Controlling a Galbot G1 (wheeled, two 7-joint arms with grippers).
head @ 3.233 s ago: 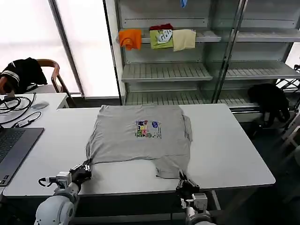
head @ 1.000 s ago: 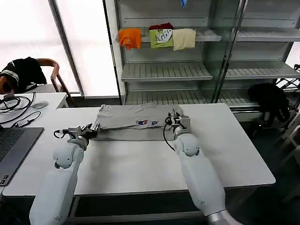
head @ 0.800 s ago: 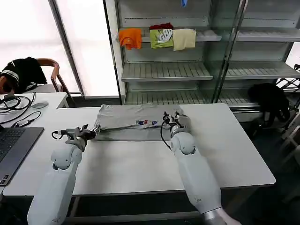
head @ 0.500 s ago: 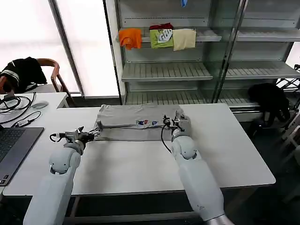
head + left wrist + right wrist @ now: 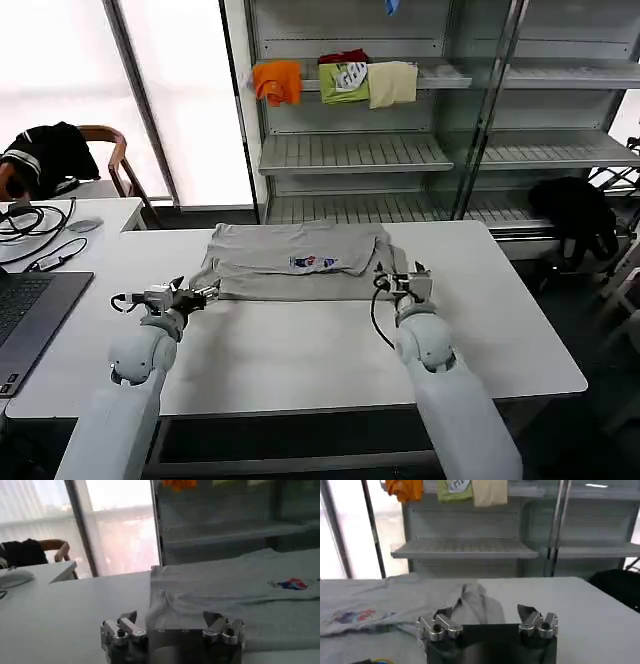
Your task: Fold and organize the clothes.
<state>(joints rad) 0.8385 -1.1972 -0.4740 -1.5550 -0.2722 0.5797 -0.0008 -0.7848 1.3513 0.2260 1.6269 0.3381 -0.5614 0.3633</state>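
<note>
Shelving stands behind a white table [image 5: 300,350]. Head view: the grey T-shirt [image 5: 300,262], now folded in half, lies along the far edge; the left gripper [image 5: 196,294] and right gripper [image 5: 405,277] have released and backed off. Wrist views: both jaws spread, empty; next fold due.

Light grey T-shirt [image 5: 296,262] lies on the white table [image 5: 300,350], folded over itself into a wide flat band across the far half. Multicoloured chest print [image 5: 313,263] shows partly at the fold. One sleeve [image 5: 395,258] bunches at the band's right end.
</note>
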